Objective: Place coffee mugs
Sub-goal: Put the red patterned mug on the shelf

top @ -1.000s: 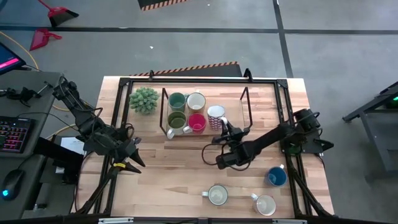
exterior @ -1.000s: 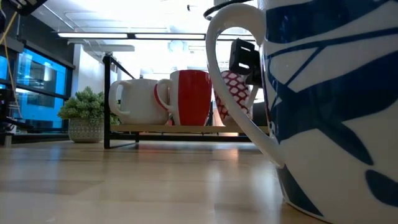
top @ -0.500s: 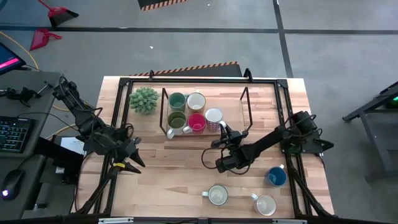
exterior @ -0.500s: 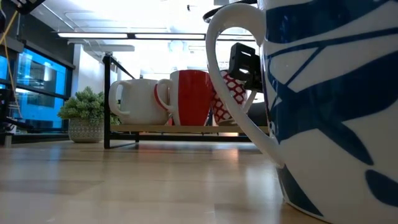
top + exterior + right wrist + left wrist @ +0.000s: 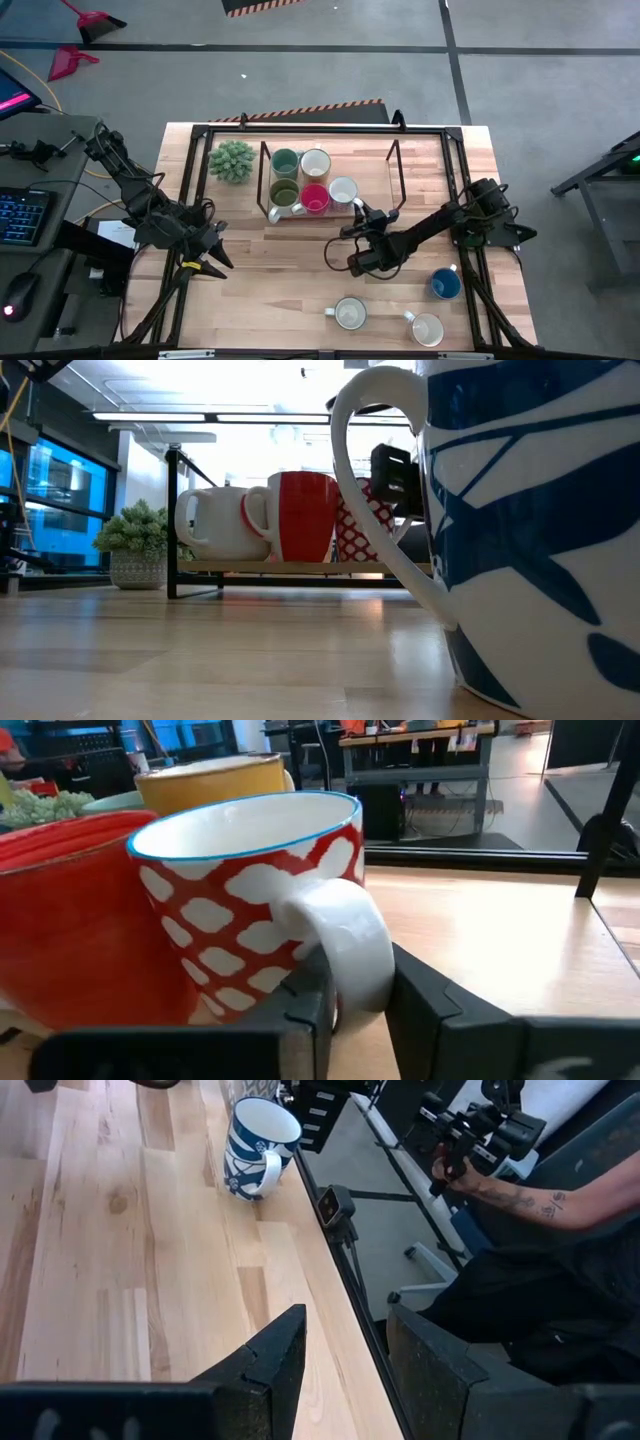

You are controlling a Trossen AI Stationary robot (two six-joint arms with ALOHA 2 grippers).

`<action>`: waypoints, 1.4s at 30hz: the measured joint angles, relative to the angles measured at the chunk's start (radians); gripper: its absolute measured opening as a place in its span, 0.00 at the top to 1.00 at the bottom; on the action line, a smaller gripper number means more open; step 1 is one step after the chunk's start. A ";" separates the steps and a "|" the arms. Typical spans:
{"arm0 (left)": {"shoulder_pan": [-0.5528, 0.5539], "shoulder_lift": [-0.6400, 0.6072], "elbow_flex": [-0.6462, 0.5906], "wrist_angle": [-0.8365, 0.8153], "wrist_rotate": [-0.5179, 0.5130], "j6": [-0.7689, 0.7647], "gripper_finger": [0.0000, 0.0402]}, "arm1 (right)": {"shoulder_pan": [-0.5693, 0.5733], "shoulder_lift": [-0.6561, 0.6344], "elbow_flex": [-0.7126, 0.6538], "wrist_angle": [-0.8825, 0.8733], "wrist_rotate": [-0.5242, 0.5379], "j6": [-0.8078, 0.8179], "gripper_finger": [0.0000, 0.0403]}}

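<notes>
A white mug with a red pattern (image 5: 250,870) stands upright on the wooden tray (image 5: 375,180), right beside the red mug (image 5: 316,198). Teal-green (image 5: 285,160), cream (image 5: 315,162) and olive (image 5: 285,192) mugs stand on the tray too. My right gripper (image 5: 362,1005) comes level from the near right. It is open, with its fingers on either side of the patterned mug's handle (image 5: 345,935) and a thin gap showing. The blue mug (image 5: 445,285) and two white mugs (image 5: 350,314) (image 5: 427,328) stand on the table in front. My left gripper (image 5: 345,1360) waits open at the left.
A potted plant (image 5: 232,160) stands left of the tray. A black frame (image 5: 458,190) runs around the table top. A white mug with a blue pattern fills the right of the low view (image 5: 520,540). A person's arm (image 5: 520,1190) shows beyond the table's front edge. Bare wood lies between the tray and the near mugs.
My right gripper has sunk a little toward the tray with the patterned mug. The mug was tilted and off the board. It now stands upright on the tray against the red mug.
</notes>
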 joint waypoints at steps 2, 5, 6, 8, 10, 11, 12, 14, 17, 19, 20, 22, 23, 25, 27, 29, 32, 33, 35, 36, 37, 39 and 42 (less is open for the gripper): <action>0.000 0.000 0.000 -0.001 0.001 0.000 0.67 | 0.000 0.000 0.000 -0.005 0.000 0.000 0.84; 0.000 0.000 0.000 -0.001 0.002 0.000 0.67 | 0.000 0.000 0.000 -0.016 0.003 0.001 0.88; 0.000 0.000 0.000 -0.001 0.002 0.000 0.67 | 0.000 0.000 0.000 -0.023 0.006 0.003 0.89; 0.000 0.000 0.000 -0.001 0.002 0.000 0.67 | 0.001 -0.001 0.000 -0.042 0.011 0.003 0.90; 0.000 0.000 0.000 -0.001 0.002 0.001 0.67 | 0.006 -0.005 0.000 -0.065 0.011 0.002 0.90; 0.000 0.000 0.000 -0.001 0.002 0.001 0.67 | 0.010 -0.007 0.000 -0.074 0.014 0.002 0.90; 0.000 0.000 0.000 -0.001 0.002 0.002 0.67 | 0.012 -0.012 0.000 -0.087 0.015 0.001 0.89; 0.000 -0.001 0.001 -0.003 0.002 0.002 0.67 | 0.014 -0.019 0.000 -0.095 0.019 0.003 0.87; 0.000 -0.003 0.001 -0.003 0.002 0.002 0.67 | 0.013 -0.024 0.000 -0.101 0.017 0.022 0.84; 0.000 -0.003 0.001 -0.003 0.002 0.002 0.67 | 0.009 -0.024 0.000 -0.102 0.013 0.025 0.83; 0.000 -0.003 0.001 -0.002 0.002 0.002 0.67 | 0.005 -0.024 0.000 -0.101 0.010 0.025 0.83; 0.000 -0.003 0.001 -0.003 0.002 0.002 0.67 | 0.000 -0.024 0.000 -0.105 0.005 0.025 0.83; 0.000 -0.003 0.001 -0.003 0.002 0.002 0.67 | -0.003 -0.024 0.000 -0.108 0.003 0.025 0.83; 0.000 -0.003 0.001 -0.003 0.002 0.002 0.67 | -0.008 -0.024 0.000 -0.112 0.002 0.025 0.83; 0.000 -0.003 0.001 -0.002 0.002 0.002 0.67 | -0.013 -0.024 0.000 -0.118 0.002 0.025 0.83; 0.000 -0.003 0.001 -0.003 0.002 0.002 0.67 | -0.016 -0.024 0.000 -0.123 0.001 0.026 0.83; 0.000 -0.003 0.001 -0.003 0.002 0.002 0.67 | -0.017 -0.024 0.000 -0.151 0.002 0.061 0.83; 0.000 -0.003 0.001 -0.002 0.002 0.002 0.67 | -0.017 -0.024 0.000 -0.166 0.001 0.084 0.83; 0.000 -0.003 0.001 -0.002 0.002 0.002 0.67 | -0.017 -0.024 0.000 -0.202 0.001 0.142 0.83; 0.000 -0.003 0.001 -0.002 0.002 0.002 0.67 | -0.017 -0.024 0.000 -0.218 0.001 0.171 0.83; 0.000 -0.003 0.001 -0.002 0.002 0.002 0.67 | -0.017 -0.024 0.000 -0.233 0.001 0.192 0.83; 0.000 -0.003 0.001 -0.002 0.002 0.002 0.67 | -0.017 -0.024 0.000 -0.250 0.000 0.224 0.83; 0.000 -0.003 0.001 -0.002 0.002 0.002 0.67 | -0.016 -0.024 0.000 -0.253 0.000 0.231 0.83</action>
